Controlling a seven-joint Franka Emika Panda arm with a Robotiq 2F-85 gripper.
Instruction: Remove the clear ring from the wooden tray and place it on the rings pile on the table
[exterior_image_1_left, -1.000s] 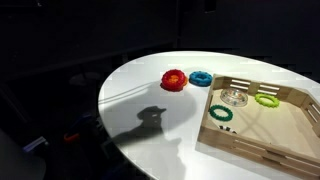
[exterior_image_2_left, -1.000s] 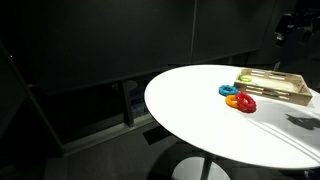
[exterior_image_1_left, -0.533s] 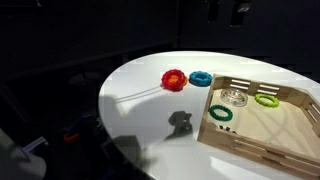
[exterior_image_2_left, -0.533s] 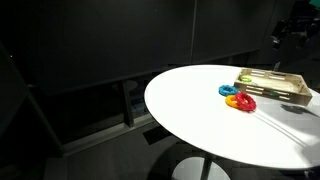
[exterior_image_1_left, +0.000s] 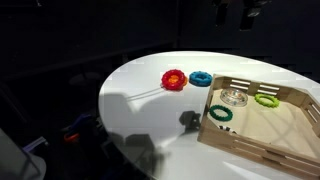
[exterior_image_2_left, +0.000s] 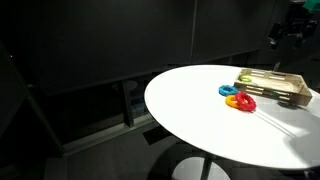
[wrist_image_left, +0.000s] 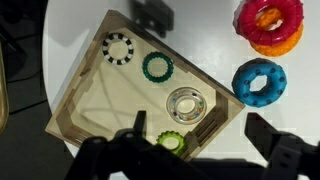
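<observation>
In the wrist view the clear ring (wrist_image_left: 187, 103) lies flat in the wooden tray (wrist_image_left: 85, 95), close to the side facing the loose rings. A dark green ring (wrist_image_left: 157, 67) sits at its 11 o'clock and a lime-green ring (wrist_image_left: 171, 143) at its 7 o'clock. On the white counter (wrist_image_left: 215, 30) outside the tray, the blue ring (wrist_image_left: 259, 81) is at its 2 o'clock, with the red ring (wrist_image_left: 270, 24) just beyond. The gripper (wrist_image_left: 200, 160) hangs above, fingers (wrist_image_left: 285, 150) spread wide and holding nothing.
</observation>
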